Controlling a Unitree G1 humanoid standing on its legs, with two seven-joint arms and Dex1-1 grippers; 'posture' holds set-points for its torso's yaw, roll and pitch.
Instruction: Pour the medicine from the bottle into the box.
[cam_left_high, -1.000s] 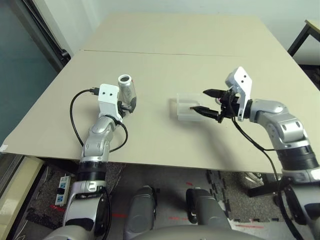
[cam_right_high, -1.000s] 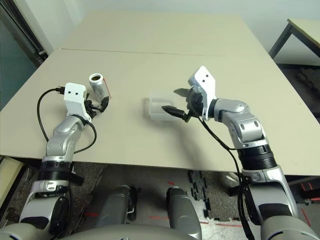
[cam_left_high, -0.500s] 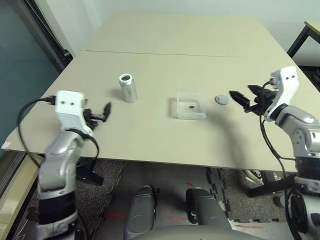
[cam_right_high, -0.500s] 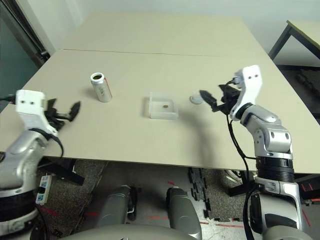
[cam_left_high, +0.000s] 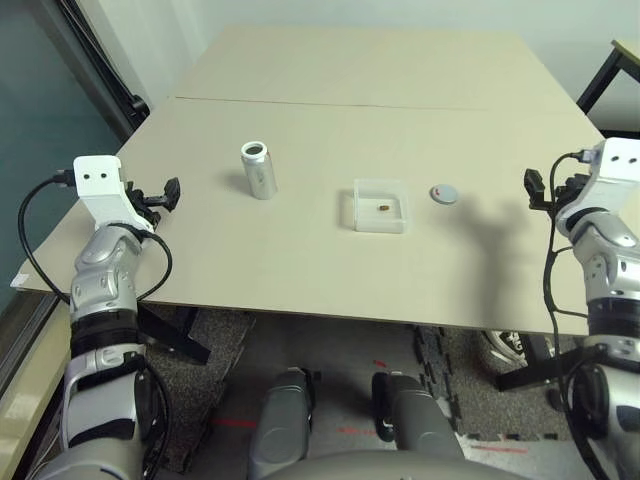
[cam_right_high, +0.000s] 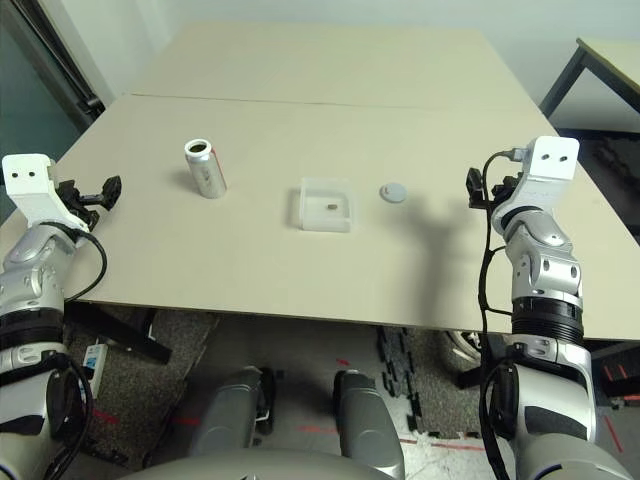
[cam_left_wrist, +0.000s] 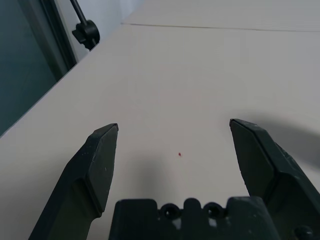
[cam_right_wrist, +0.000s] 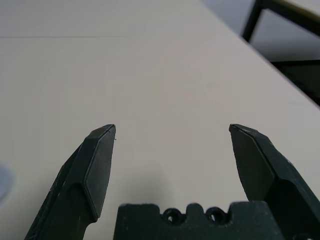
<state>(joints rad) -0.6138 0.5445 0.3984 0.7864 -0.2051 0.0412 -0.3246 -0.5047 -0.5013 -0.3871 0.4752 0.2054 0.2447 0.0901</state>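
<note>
Both your arms have swung outward since a second ago: left gripper (cam_left_high: 165, 192) at mid-left, right gripper (cam_left_high: 540, 187) at far right, each spread wide and empty. Bottle (cam_left_high: 257, 170) stands uncapped left of centre, medicine (cam_left_high: 385, 208) lies in the box (cam_left_high: 380, 222) at centre, cap (cam_left_high: 444, 194) just right. A careless return sweep could topple the bottle.

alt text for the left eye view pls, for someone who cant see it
On a beige table, a clear box holds a tiny brown pill, with an uncapped silver bottle upright to its left and a grey cap lying to its right. Both grippers, left and right, are open and empty at the table's sides.
</note>
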